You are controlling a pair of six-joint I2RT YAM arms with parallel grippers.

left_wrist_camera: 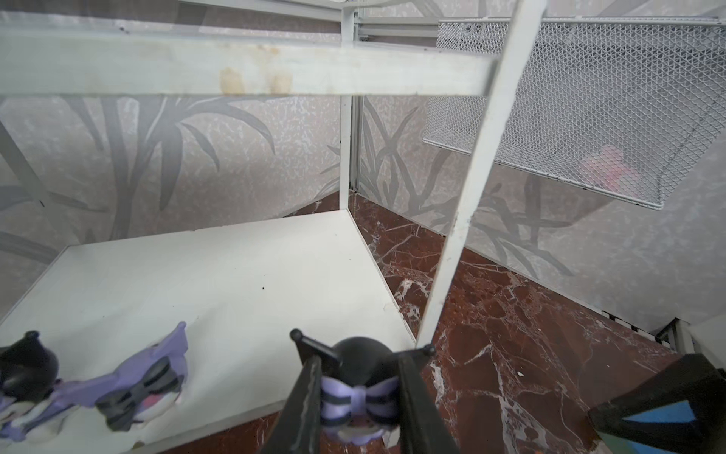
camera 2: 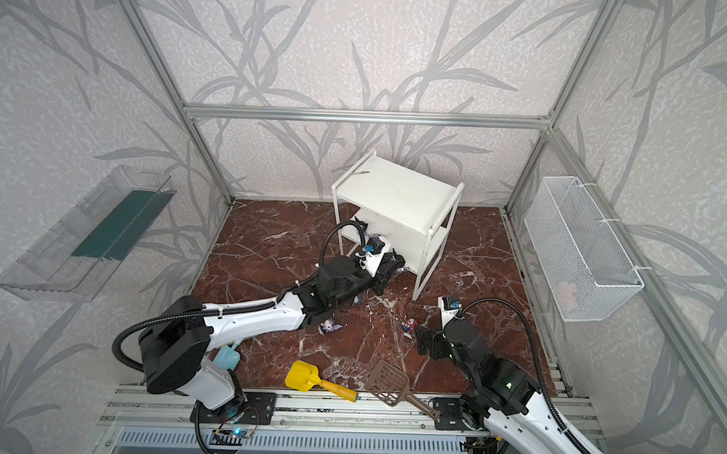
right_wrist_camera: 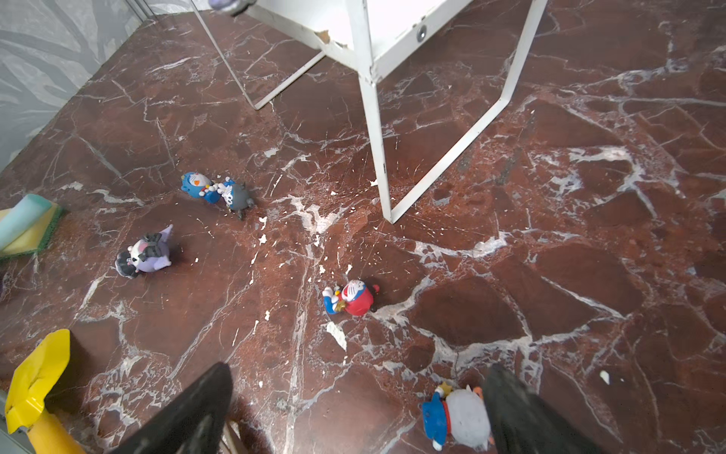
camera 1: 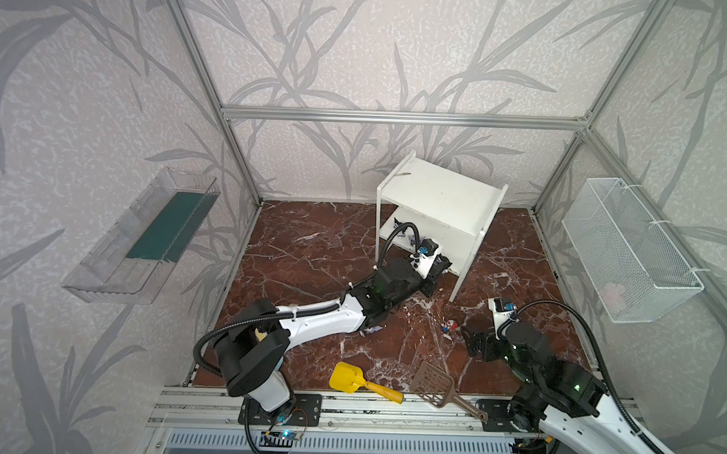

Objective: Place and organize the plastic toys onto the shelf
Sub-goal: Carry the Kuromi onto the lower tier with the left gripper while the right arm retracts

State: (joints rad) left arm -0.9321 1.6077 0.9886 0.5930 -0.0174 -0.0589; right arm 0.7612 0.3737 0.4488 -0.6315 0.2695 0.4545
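The left end effector (left_wrist_camera: 360,357) is clamped on a black-headed figurine (left_wrist_camera: 359,401) with a purple bow. This figurine is held at the front corner of the lower tier (left_wrist_camera: 235,283) of the shelf (camera 1: 437,197). A second black-headed figurine (left_wrist_camera: 25,369) and a purple-hooded figurine (left_wrist_camera: 145,389) rest on that tier. On the worktop (camera 1: 311,251) in front of the shelf, a purple-bodied figurine (right_wrist_camera: 147,251), a blue-headed figurine (right_wrist_camera: 196,184) touching a grey-headed figurine (right_wrist_camera: 237,196), and a red-headed figurine (right_wrist_camera: 353,296) are found lying. The right end effector (right_wrist_camera: 359,375) is held above the worktop with its fingers spread wide apart. A white-headed figurine (right_wrist_camera: 459,418) is located just beside one finger.
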